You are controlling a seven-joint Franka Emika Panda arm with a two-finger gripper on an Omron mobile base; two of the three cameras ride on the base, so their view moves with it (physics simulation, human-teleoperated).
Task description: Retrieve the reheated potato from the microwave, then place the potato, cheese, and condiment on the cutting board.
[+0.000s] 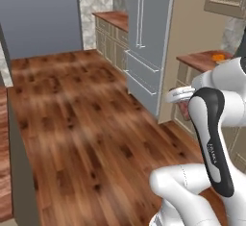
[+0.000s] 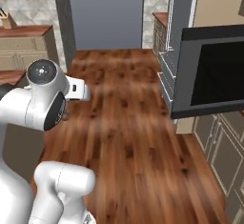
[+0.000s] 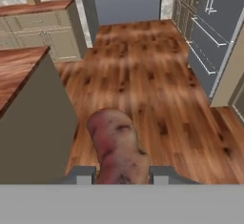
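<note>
The fingers (image 3: 84, 174) are clenched on the potato (image 3: 116, 147), one on each side of its lower end, holding it up over the wooden floor (image 3: 143, 75). The microwave (image 2: 212, 73) door hangs open; its inside cannot be seen. The cheese (image 1: 219, 56) lies on the far counter (image 1: 202, 60).

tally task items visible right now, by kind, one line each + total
potato, held in the gripper: 1
microwave, door open: 1
cheese, orange piece on the far counter: 1
Total: 3
</note>
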